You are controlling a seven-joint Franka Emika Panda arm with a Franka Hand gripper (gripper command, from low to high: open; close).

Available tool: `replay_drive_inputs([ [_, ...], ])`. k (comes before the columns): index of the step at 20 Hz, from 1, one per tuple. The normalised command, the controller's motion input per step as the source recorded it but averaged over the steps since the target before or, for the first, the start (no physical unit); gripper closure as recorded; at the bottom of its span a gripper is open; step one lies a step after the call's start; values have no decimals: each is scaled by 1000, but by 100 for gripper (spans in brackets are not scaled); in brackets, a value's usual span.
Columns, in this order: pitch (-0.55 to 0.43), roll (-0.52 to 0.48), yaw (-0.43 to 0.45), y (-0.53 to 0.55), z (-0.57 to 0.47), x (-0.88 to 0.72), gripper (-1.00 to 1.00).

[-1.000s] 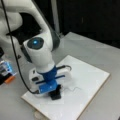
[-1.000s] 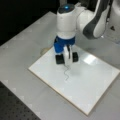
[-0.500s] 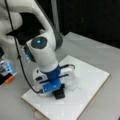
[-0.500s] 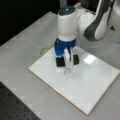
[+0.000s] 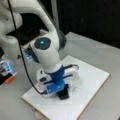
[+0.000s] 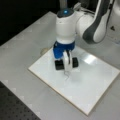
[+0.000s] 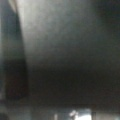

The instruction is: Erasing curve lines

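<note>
My gripper [image 5: 62,90] [image 6: 66,65] points straight down and is shut on a black block eraser [image 5: 64,93] [image 6: 59,65], which presses flat on the white board [image 5: 92,82] [image 6: 95,80]. A short thin remnant of the curve lines [image 6: 66,75] [image 5: 75,88] shows on the board right beside the eraser. The rest of the board looks white in both front views. The wrist view is a dark blur, and neither eraser nor lines can be made out there.
The board lies on a grey table [image 6: 22,50]. Blue-lit equipment and an orange item [image 5: 8,79] sit at a front view's left edge. The arm's base and cables [image 6: 110,22] stand behind the board. A perforated dark surface [image 6: 15,110] borders the table.
The gripper has slid the eraser a short way across the board, toward a front view's right, over the spot where the lines were.
</note>
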Motion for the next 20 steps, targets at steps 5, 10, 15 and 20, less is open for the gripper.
replay_drive_inputs([
  [5, -15, 85, -64, 107, -188, 159, 100],
  [10, -12, 81, -103, 145, -205, 180, 100],
  [15, -11, 75, -147, 148, -231, 189, 100],
  [20, -10, 78, -168, 175, -246, 254, 100],
])
